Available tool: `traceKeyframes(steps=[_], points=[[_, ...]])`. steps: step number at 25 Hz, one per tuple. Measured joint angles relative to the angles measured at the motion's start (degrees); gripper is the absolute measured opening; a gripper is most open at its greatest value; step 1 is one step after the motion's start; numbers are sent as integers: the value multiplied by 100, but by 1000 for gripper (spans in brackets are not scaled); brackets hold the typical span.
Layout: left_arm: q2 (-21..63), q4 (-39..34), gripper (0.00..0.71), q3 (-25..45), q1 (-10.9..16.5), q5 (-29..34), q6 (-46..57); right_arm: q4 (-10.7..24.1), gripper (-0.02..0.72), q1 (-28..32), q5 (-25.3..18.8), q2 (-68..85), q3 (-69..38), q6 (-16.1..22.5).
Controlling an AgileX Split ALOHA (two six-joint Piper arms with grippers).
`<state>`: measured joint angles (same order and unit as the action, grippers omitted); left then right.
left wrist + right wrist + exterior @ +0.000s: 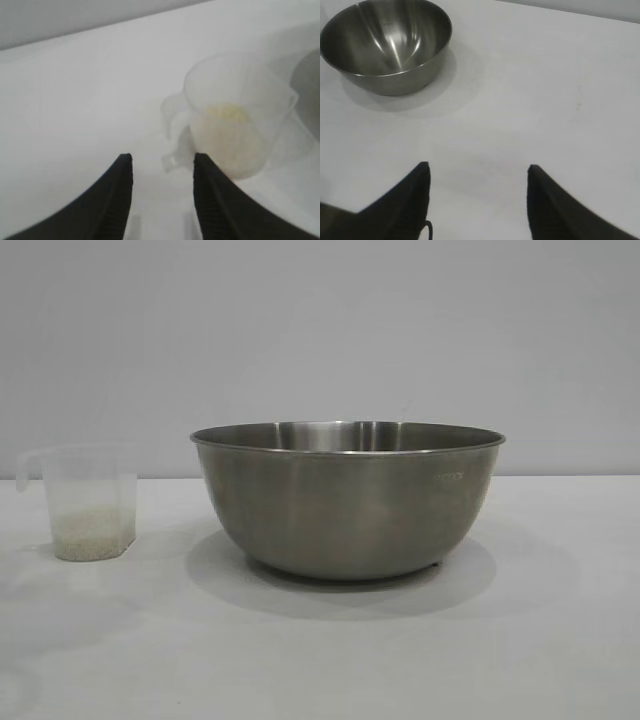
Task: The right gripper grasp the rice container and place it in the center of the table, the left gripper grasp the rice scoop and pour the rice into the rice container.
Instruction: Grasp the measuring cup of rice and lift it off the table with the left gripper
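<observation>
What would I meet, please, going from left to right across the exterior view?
The rice scoop with the rice in its bottom → the rice container, both standing on the table.

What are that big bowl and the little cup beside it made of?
The big bowl looks like brushed stainless steel: grey, with soft streaky reflections inside and a thin rolled rim. The little cup looks like translucent plastic, probably a frosted kind: you can see the white rice through its cloudy wall, and its handle seems moulded in one piece.
</observation>
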<state>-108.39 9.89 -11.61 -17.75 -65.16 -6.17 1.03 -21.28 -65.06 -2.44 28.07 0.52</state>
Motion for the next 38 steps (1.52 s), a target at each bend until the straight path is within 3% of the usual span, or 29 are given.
traceKeyframes(steps=[7,8,22,38], points=[[-258,325,246,-364,0,-18,0,0,403,0,0,0,0,0],[-329,325,246,-417,0,-33,0,0,350,0,0,0,0,0],[-867,276,246,-965,0,-46,0,0,351,0,0,0,0,0],[-917,375,246,-1301,0,-50,0,0,351,0,0,0,0,0]])
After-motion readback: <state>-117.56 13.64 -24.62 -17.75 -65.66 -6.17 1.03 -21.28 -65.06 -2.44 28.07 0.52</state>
